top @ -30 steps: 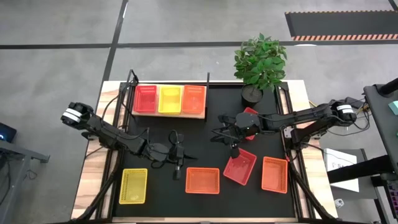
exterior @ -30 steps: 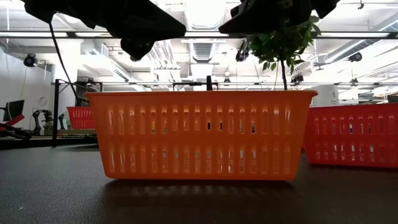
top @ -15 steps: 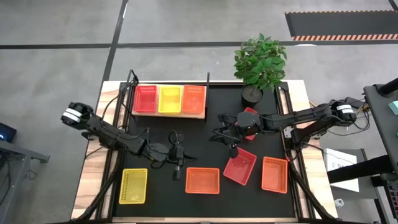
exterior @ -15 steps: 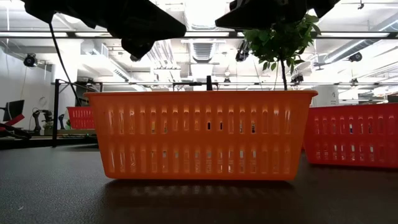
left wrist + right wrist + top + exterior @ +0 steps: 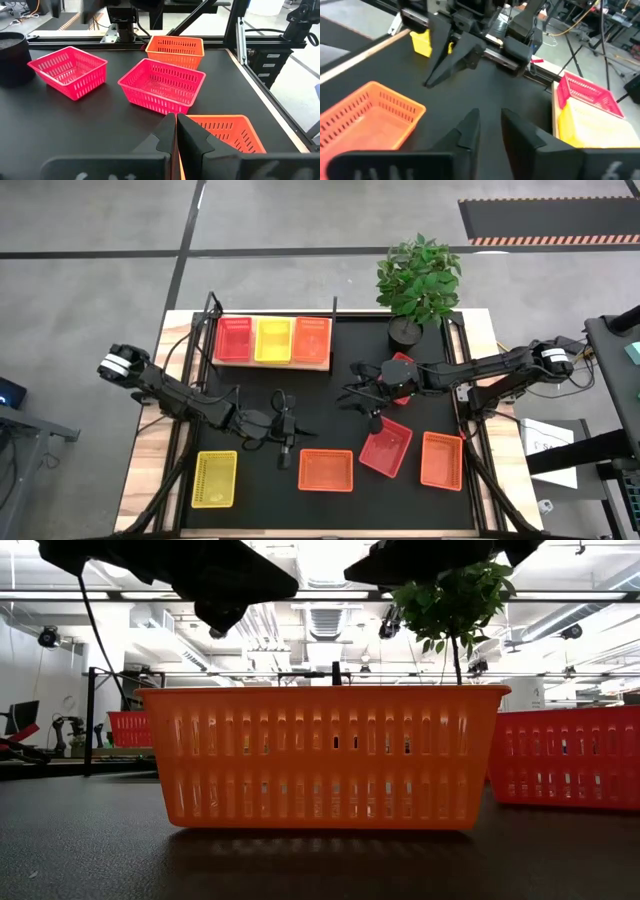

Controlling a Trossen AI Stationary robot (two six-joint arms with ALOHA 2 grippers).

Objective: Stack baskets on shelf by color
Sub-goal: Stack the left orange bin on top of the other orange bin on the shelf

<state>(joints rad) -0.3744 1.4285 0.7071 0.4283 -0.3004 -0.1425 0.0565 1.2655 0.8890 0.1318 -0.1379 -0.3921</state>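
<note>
Nothing on the black mat (image 5: 330, 405) has shifted; right gripper (image 5: 372, 420) edged slightly, fingers a narrow gap apart, empty, mid-mat. Left gripper (image 5: 285, 452) fingers pressed together, empty. 3 plastic mesh baskets (image 5: 272, 340), pinkish-red, yellow, orange, sit on the light-wood shelf (image 5: 272, 364) at the mat's far edge.

Bright even overhead light, glaring ceiling in low view, soft shadows, right wrist blurred

Two dark jointed arms, black cables, tapered matte-black fingers
</note>
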